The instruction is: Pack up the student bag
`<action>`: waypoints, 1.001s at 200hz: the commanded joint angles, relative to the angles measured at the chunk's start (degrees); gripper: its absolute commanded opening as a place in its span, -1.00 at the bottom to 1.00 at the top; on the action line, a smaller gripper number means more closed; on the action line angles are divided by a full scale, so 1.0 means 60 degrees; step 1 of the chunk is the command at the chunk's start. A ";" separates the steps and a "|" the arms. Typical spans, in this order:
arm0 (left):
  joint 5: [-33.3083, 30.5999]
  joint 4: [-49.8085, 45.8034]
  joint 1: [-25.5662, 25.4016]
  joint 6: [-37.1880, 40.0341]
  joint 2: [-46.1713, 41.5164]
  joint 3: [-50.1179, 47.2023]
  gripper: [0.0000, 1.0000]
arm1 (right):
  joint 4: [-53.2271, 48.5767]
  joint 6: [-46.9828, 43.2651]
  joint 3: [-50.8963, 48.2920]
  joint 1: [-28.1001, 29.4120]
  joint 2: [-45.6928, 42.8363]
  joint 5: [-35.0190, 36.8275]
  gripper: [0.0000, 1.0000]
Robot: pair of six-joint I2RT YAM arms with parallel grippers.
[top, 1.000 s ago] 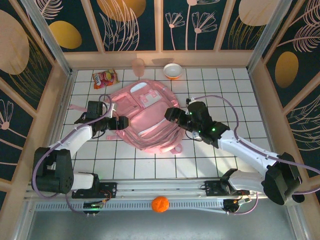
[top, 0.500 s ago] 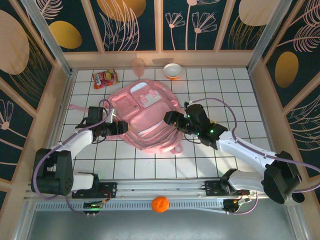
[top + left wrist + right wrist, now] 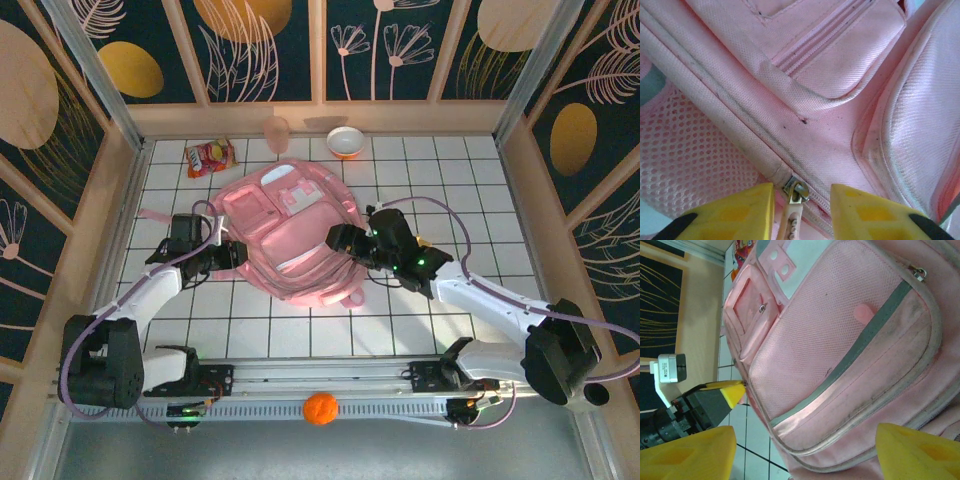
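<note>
The student bag [image 3: 290, 235], a big pink backpack, lies flat on the white tiled table. My left gripper [image 3: 232, 255] is at the bag's left edge. In the left wrist view its yellow fingers [image 3: 735, 212] stand either side of a metal zipper slider with a pale pull tab [image 3: 795, 200], a gap on both sides, so the left gripper [image 3: 801, 200] is open. My right gripper [image 3: 338, 240] hovers wide open over the bag's right part. In the right wrist view the bag's mesh front pocket [image 3: 840, 340] lies beyond the right gripper [image 3: 805, 450].
A red snack packet [image 3: 210, 157], a pink cup [image 3: 277, 133] and a white-and-orange bowl [image 3: 346, 142] sit along the back wall. An orange ball [image 3: 320, 408] rests on the front rail. A pink strap [image 3: 155, 215] trails left of the bag. Wooden walls enclose the table.
The left gripper's jaws have narrowed around the zipper pull and its arm has shifted slightly left. The right gripper has edged a little towards the bag's middle.
</note>
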 commanded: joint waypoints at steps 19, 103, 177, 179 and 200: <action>-0.0072 -0.0072 0.0022 0.0213 0.0186 -0.0155 -0.48 | 0.0162 0.0168 -0.0118 0.0122 0.0056 -0.0059 0.47; -0.0444 -0.0275 0.0020 0.0037 -0.0540 -0.0236 -1.00 | 0.0380 0.1855 -0.0631 0.1212 0.0117 0.0251 0.25; 0.0349 -0.0219 -0.0011 0.0095 -0.1007 -0.0298 -1.00 | 0.2694 0.4548 -0.1373 0.2497 0.1350 0.0908 0.07; 0.0379 -0.0219 -0.0011 0.0095 -0.1005 -0.0295 -1.00 | 0.2776 0.4548 -0.1347 0.2496 0.1413 0.0940 0.06; 0.0418 -0.0278 -0.0098 0.0154 -0.1045 -0.0294 -1.00 | 0.3464 0.4482 -0.1064 0.2356 0.2115 0.1200 0.00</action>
